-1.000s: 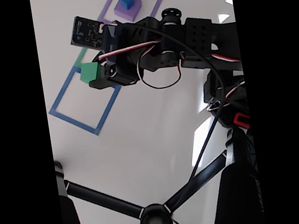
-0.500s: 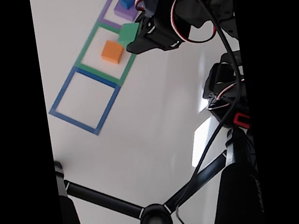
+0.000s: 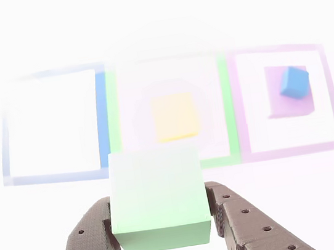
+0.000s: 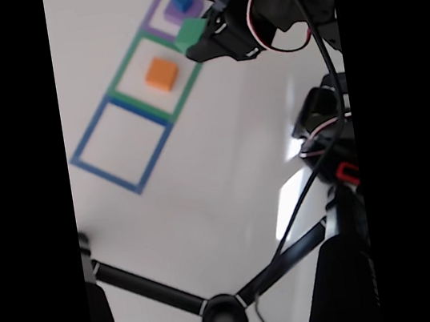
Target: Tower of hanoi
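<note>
My gripper (image 3: 162, 225) is shut on a green cube (image 3: 158, 197), held in the air between both fingers; in the fixed view the green cube (image 4: 191, 33) hangs at the gripper (image 4: 199, 40) over the right edge of the green tape square (image 4: 125, 65). An orange cube (image 4: 161, 73) lies inside that green square, also seen as the orange cube (image 3: 175, 116). A small blue cube (image 4: 182, 0) sits on a purple block (image 4: 175, 13) in the purple tape square (image 4: 154, 12); the other view shows the blue cube (image 3: 293, 82) on the purple block (image 3: 279, 106).
The blue tape square (image 4: 121, 145) has nothing inside it; it is the leftmost blue square (image 3: 52, 125) in the other view. A black tripod (image 4: 220, 306) and the arm's base with cables (image 4: 330, 144) fill the lower and right part of the fixed view.
The gripper carried the green cube up from over the blue square, past the green square, towards the purple square. The orange cube, hidden a second ago, is uncovered.
</note>
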`<act>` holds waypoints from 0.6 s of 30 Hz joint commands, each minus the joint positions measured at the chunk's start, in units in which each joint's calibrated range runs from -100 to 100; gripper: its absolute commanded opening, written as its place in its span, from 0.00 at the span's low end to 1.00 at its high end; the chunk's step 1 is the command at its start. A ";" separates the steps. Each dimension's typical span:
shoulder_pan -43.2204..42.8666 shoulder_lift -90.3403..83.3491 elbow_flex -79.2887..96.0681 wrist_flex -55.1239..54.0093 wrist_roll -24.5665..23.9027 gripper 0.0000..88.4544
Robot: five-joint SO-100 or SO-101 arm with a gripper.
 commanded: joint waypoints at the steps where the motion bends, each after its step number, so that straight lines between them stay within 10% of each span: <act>1: 1.55 -3.60 6.58 -7.25 0.00 0.10; 18: 4.62 -6.51 51.22 -57.38 0.00 0.10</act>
